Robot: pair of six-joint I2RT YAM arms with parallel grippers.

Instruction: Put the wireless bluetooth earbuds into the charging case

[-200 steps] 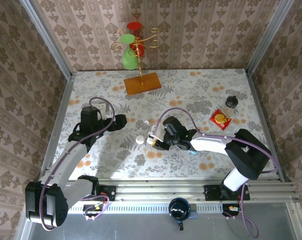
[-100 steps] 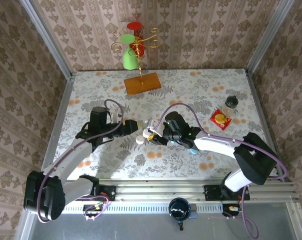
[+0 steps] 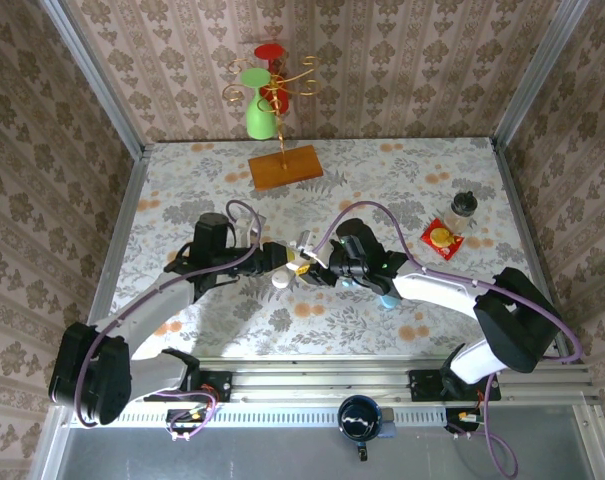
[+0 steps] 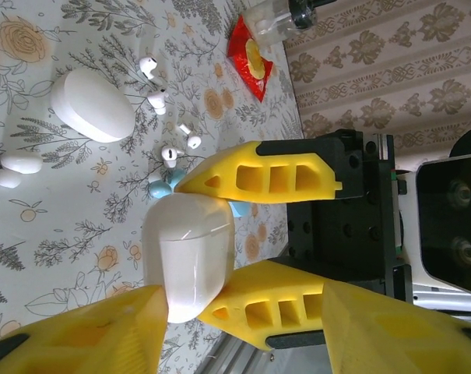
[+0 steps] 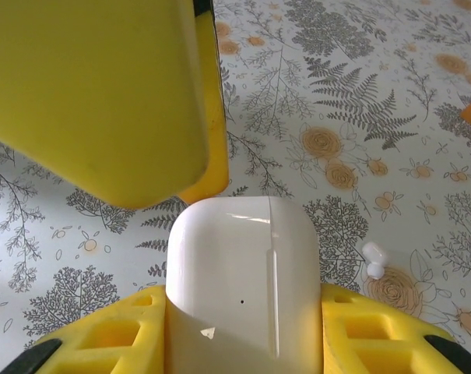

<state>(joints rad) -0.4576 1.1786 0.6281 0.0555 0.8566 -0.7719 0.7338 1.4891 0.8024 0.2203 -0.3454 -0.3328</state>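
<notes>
Glossy white pebble-shaped plastic charging case [image 5: 239, 257] clamped in right gripper [image 5: 243, 331] jaws.
Left gripper [image 3: 278, 257] jaws at its end, grip cannot be told; tiny white and pale-blue earbuds [image 4: 157, 100] loose on floral desk [image 4: 64, 226].

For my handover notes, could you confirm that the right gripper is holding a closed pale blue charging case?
Not quite: the closed charging case held by the right gripper is white, not pale blue, as the right wrist view shows.
</notes>
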